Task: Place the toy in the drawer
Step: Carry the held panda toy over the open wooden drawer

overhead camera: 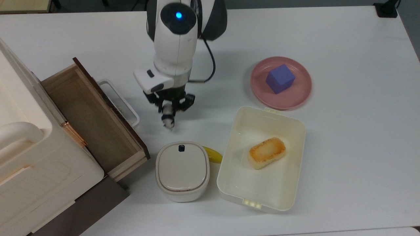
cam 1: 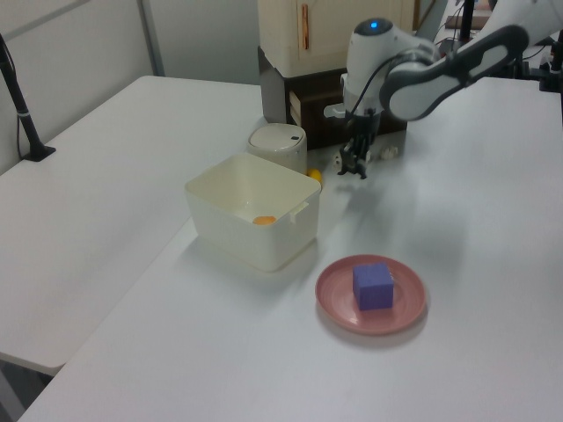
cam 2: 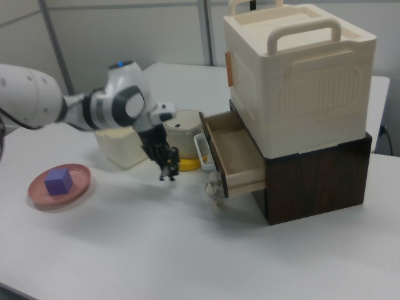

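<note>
The gripper (overhead camera: 168,113) had apparently clamped the toy (overhead camera: 168,118) and raised it, the open drawer (overhead camera: 90,121) unfilled.

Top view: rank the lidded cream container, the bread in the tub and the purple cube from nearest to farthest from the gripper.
From the gripper, which holds the toy:
1. Lidded cream container, just below it in the top view.
2. Bread, in the cream tub to the lower right.
3. Purple cube, on the pink plate at the right, slightly farther than the bread.
</note>
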